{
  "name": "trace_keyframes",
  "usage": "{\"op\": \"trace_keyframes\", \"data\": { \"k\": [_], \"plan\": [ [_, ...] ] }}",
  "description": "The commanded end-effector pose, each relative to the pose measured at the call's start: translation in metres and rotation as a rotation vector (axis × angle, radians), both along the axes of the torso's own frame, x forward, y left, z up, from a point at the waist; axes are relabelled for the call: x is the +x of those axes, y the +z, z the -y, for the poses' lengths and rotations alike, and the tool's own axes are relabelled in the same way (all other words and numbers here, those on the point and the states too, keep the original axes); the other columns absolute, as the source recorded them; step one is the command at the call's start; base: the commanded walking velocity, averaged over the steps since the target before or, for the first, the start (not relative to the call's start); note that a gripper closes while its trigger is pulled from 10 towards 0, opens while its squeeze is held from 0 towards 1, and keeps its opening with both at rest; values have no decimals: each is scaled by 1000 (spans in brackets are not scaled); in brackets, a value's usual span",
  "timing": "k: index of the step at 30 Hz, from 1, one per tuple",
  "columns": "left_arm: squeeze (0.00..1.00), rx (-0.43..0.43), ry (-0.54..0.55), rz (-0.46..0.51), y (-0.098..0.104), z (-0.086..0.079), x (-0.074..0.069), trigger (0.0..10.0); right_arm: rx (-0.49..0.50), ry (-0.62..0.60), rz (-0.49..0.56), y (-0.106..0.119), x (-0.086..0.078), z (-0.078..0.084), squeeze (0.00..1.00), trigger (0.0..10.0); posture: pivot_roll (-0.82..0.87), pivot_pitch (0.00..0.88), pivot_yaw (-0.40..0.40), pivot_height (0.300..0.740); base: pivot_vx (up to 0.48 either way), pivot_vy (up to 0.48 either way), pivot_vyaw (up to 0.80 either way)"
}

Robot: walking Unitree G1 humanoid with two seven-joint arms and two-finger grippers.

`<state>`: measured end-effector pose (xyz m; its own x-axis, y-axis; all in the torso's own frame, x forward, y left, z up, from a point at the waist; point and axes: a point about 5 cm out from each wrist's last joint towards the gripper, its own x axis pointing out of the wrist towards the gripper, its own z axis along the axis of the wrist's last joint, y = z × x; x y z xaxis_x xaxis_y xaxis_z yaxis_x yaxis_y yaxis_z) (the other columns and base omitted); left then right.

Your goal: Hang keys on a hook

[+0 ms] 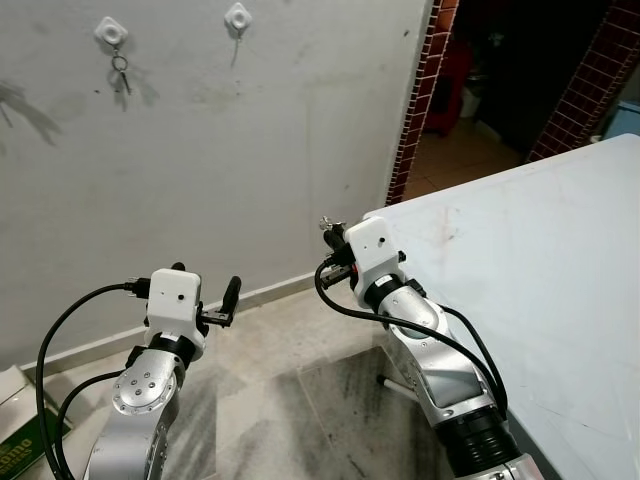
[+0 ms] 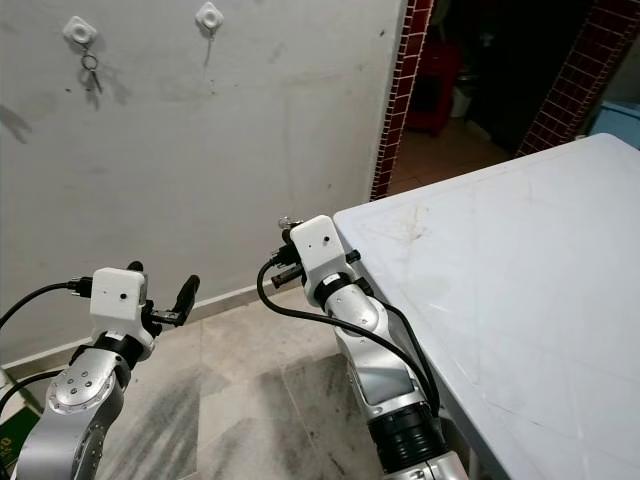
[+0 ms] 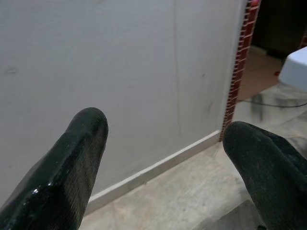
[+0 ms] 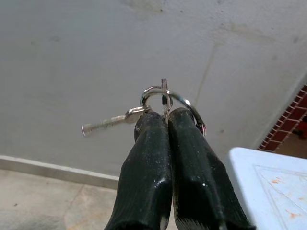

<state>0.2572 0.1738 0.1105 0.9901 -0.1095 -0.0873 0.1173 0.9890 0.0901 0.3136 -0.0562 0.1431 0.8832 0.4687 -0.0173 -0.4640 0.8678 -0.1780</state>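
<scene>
The right gripper pinches the keys tight, beside the desk. The left gripper is wide apart, holding nothing. Two hooks sit high on the wall.

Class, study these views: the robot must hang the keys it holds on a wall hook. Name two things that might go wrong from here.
1. The right gripper pinches only one key at its fingertips; the keys may swing or slip.
2. The free hook sits high on the wall, well above the gripper, beside a hook already holding keys; the reach may fall short.
</scene>
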Motion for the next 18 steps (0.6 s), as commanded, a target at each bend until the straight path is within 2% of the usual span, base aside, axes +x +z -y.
{"op": "trace_keyframes", "data": {
  "k": [1,5,18],
  "plan": [
    [0,-12,-10,0,-1,1,0,10000,10,6,26,8,3,-1,0,10000,95,0,-16,740,0,0,0],
    [0,-32,-34,9,0,4,-1,10000,11,8,30,8,4,-2,0,10000,95,0,-18,740,135,0,0],
    [0,-42,-51,16,1,5,0,10000,14,27,34,8,2,-5,0,10000,101,0,-17,740,351,0,0]
  ]
}}
